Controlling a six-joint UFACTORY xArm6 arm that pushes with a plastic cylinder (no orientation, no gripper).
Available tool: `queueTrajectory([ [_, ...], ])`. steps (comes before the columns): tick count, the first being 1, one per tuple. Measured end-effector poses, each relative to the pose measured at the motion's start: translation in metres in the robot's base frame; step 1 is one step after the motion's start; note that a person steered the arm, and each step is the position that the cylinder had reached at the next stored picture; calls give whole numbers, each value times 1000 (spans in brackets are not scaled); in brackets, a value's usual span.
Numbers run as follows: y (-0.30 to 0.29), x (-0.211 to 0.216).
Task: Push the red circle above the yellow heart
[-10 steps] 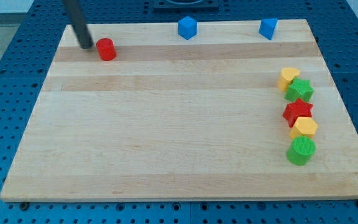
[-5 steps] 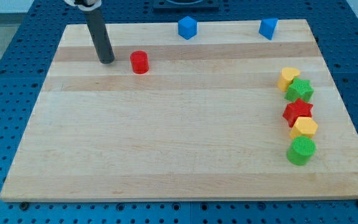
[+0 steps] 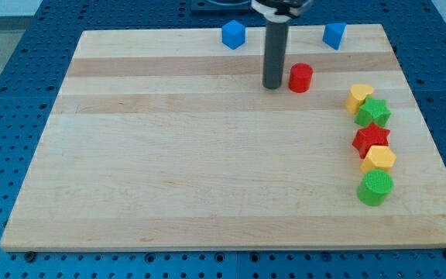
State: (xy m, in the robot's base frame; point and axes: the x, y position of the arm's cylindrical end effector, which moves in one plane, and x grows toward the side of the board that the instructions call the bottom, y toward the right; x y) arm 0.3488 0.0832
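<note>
Just right of my tip [image 3: 272, 85], a squat red circle [image 3: 300, 77]

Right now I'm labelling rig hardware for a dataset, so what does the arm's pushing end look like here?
It is a straight, smooth, dark grey rod, round in section, ending in my tip. At the view's top a white collar rings it beneath a dark mount. No cables or markings show on it.

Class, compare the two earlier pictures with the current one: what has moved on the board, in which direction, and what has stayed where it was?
The red circle has slid from the view's upper left far toward the right, now left of the yellow heart. My tip moved with it, close on its left. The two blue blocks and the column of coloured blocks at the right stayed put.
</note>
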Motion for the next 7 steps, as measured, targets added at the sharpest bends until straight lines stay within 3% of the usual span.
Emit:
queueTrajectory([
  [1, 67, 0],
  [2, 90, 0],
  [5, 82, -70],
  [7, 122, -46],
])
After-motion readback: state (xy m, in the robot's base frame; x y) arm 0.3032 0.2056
